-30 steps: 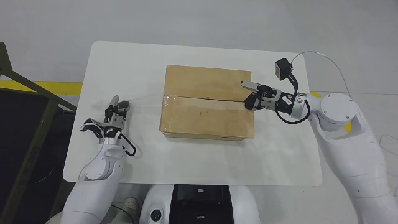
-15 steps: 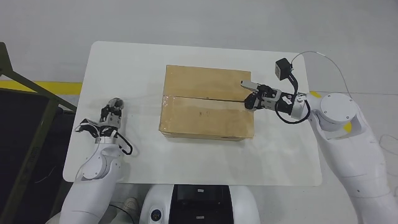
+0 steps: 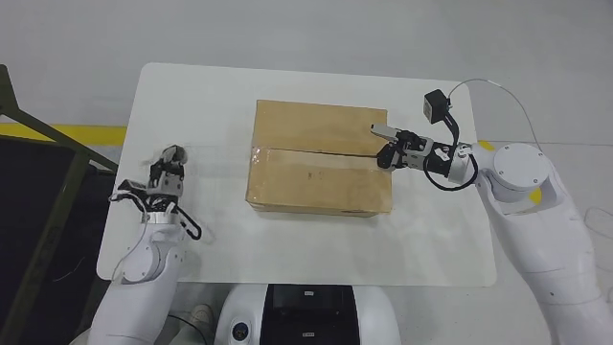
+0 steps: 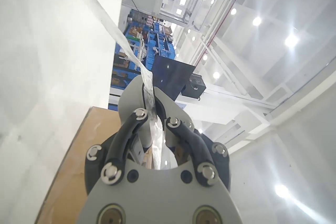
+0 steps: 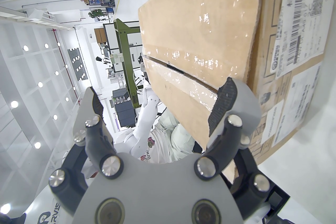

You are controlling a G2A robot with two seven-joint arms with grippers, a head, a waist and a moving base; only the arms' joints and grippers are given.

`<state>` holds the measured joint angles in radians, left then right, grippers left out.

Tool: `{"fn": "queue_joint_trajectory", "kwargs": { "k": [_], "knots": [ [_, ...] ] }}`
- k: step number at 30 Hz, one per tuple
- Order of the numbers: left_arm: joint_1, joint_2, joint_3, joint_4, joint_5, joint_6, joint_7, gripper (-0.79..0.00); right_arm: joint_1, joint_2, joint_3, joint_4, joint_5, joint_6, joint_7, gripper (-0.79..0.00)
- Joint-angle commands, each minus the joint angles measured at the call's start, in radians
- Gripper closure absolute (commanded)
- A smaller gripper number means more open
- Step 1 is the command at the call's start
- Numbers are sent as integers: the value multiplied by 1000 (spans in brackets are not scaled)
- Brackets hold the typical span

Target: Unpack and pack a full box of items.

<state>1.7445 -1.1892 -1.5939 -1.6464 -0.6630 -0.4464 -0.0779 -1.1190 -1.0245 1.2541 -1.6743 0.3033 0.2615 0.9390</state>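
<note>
A brown cardboard box (image 3: 321, 156) lies flat near the middle of the white counter (image 3: 192, 96), its long side running across in front of the robot. Its two top flaps are down and meet along a lengthwise seam (image 3: 316, 150), which shows as a thin dark gap in the right wrist view. The top has a glossy sheen in patches beside the seam.

The end face of the box towards the right arm carries a white shipping label (image 5: 296, 25) with barcodes, a square code and lines of small print. Below it, dark outlined symbols and text blocks are printed straight onto the cardboard.

The left tool (image 3: 170, 165) is over the counter's left part, well apart from the box. Its fingers are pinched together on a strip of clear tape (image 4: 115, 30), which runs taut from between the fingertips away across the frame.

The right tool (image 3: 383, 142) is at the right end of the box, level with the seam. It stands wide, holding nothing. One ribbed black pad (image 5: 223, 101) sits at the top edge of the box by the seam; whether it touches the cardboard cannot be told.
</note>
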Motion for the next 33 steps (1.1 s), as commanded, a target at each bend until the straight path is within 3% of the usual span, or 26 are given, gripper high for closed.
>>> {"fn": "queue_joint_trajectory", "kwargs": {
  "k": [1, 10, 23, 33],
  "knots": [
    [12, -1, -5, -45, 19, 0, -3, 0, 0, 0, 0, 0, 0, 0, 0, -785],
    [28, -8, -3, -217, 97, 23, 0, 0, 0, 0, 0, 0, 0, 0, 0, -785],
    [3, -13, 27, -384, 272, 127, -12, 0, 0, 0, 0, 0, 0, 0, 0, -785],
    [-47, -20, 136, -489, 485, 224, -20, 0, 0, 0, 0, 0, 0, 0, 0, -785]
  ]
}}
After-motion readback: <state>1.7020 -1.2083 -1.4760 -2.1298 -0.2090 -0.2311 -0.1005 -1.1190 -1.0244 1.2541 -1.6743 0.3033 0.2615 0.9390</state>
